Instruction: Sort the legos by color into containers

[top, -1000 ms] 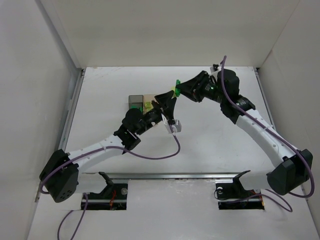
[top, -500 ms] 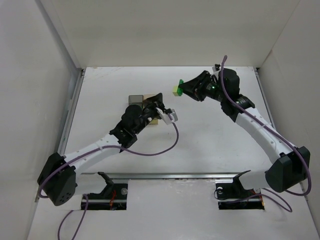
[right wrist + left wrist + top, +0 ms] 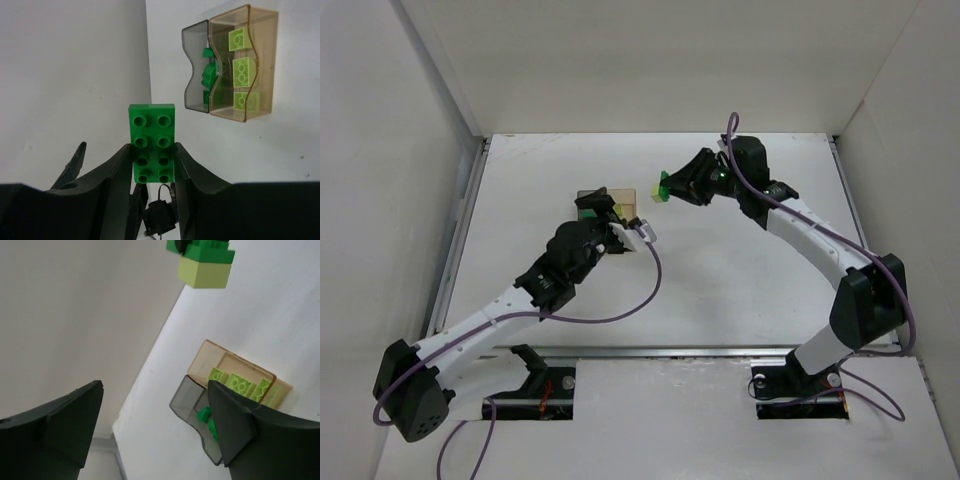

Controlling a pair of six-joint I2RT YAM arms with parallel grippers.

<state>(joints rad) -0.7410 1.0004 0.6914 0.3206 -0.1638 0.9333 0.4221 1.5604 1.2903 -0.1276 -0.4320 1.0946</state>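
Now the right gripper (image 3: 151, 150) is clamped on a green brick (image 3: 151, 137). Its two dark fingers press the brick's long sides at the lower centre of the right wrist view, and the eight studs face the camera. From the left wrist camera the same brick shows at the top edge of the frame. A pale yellow-green brick (image 3: 205, 274) is stuck to it, below it in that frame, and the pair is clear of both bins. In the overhead view this load sits just above centre, a little to the right of the two containers.

The containers stand side by side and touching on the white table (image 3: 740, 270). The amber bin (image 3: 268, 75), at the upper right of the right wrist view, holds three pale yellow-green bricks (image 3: 241, 71) in a row. The smoky grey bin (image 3: 190, 45), on its left in that view, holds green bricks (image 3: 206, 75). How many I cannot tell, as they overlap.

The left gripper (image 3: 155, 390) stands open with a broad gap. Its fingers sit at the lower left and lower right of its own wrist view, with nothing between them but wall, table and the bins. Seen from overhead, it hangs over the lower edge of the containers, left of centre, and hides part of them. A purple cable (image 3: 620, 315) loops off the left arm below it.
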